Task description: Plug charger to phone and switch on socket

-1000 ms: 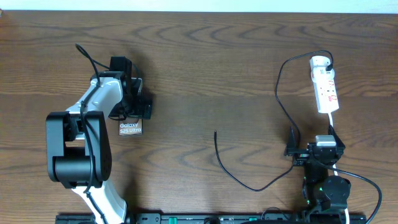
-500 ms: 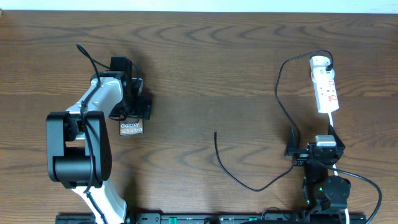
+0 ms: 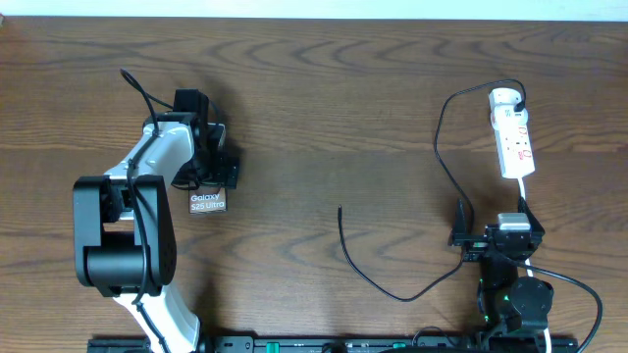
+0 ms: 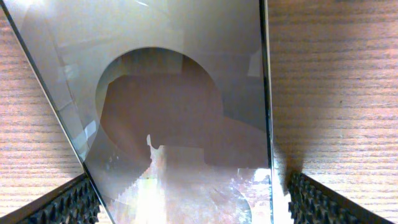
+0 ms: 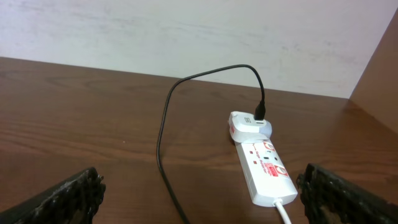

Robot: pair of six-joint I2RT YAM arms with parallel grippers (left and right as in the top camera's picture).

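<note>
Risk of spinning or skating the phone (image 4: 174,93) across the wooden table (image 3: 314,98) if squeezed off-square by the left gripper (image 4: 186,205): glossy face, thin edges. Jaws spread wide either side of the phone, sliver of shadow at the right pad (image 4: 317,202), so not clamped as far as visible

Risk of tugging the power strip (image 3: 514,142) or snagging on the right gripper (image 5: 208,199) when dragging the charger (image 3: 351,261) by its slack, with the cable run just beside that arm. Right jaws wide apart, nothing between. Small plug lying flat on the wood, easy to miss or pinch crooked

Phone at table left, under the left wrist, long axis roughly near-to-far, lettered end toward the robot; port end not tellable. Charger free end (image 3: 340,210) mid-table, pointing away from the robot, well apart from the phone. Strip at far right, long axis near-to-far, adapter end farthest
</note>
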